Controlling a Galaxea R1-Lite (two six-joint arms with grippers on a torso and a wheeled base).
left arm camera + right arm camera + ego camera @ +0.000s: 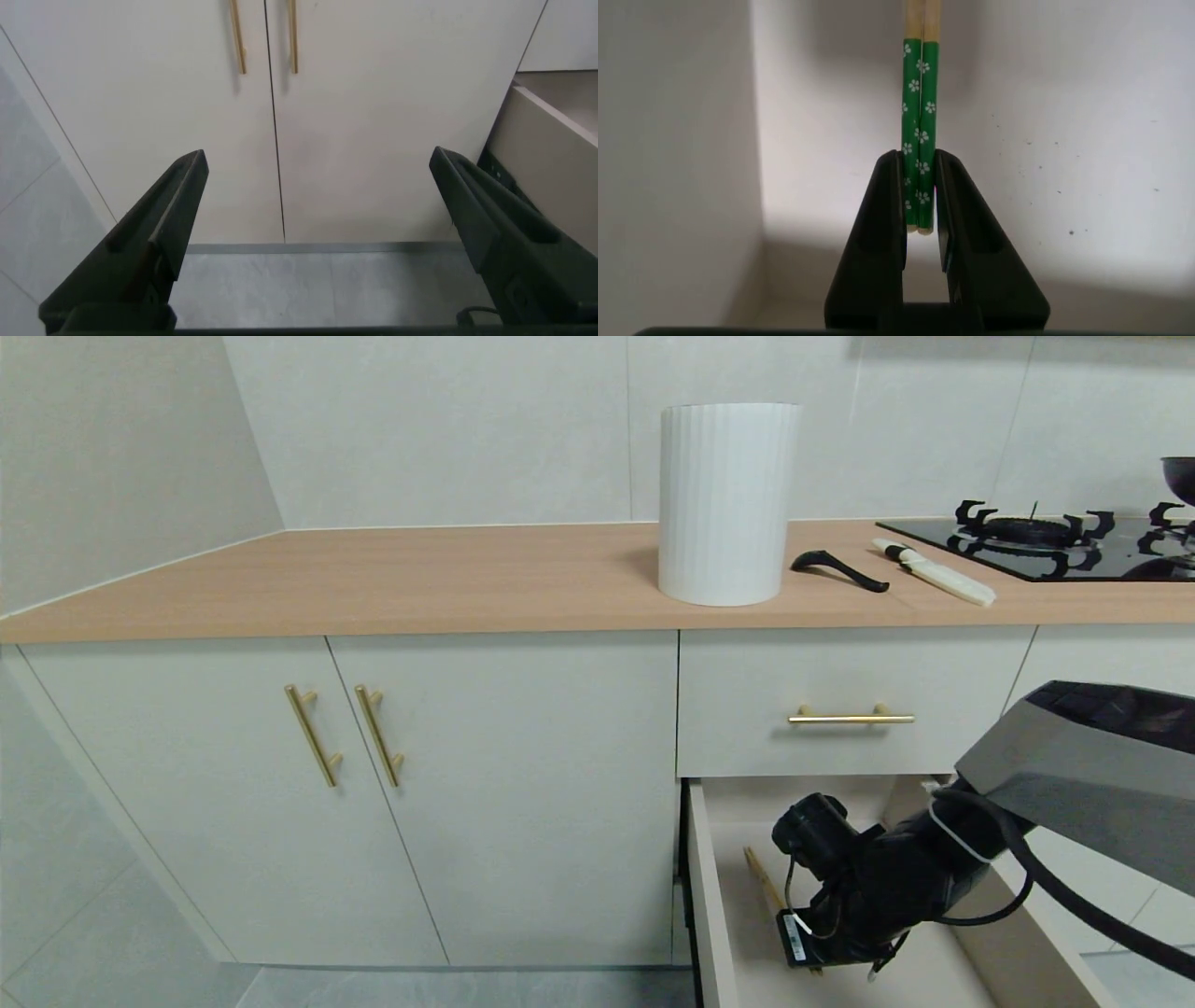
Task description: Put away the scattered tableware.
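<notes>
Inside the open lower drawer (711, 896), a pair of chopsticks (918, 112) with green flowered ends was pinched between the fingers of my right tool (921, 191). The two sticks lay side by side and ran straight out from the tool over the pale drawer floor. I could not tell whether they touched that floor. From the head camera I saw their bare wooden part (761, 882) just beside the right arm (896, 887), close to the drawer's left wall. Above it, a second drawer (840, 672) with a brass handle was closed. My left tool (318, 201) was spread wide and held nothing. It sat low in front of the double cabinet doors (374, 112), over the grey floor (318, 280), with the open drawer's side off to its right. Up on the table (420, 579), a black spoon (837, 569) and a knife (934, 573) in a cream sheath lay near each other but apart. Both sat between a tall white ribbed canister (726, 504) and the black hob (1055, 546).
</notes>
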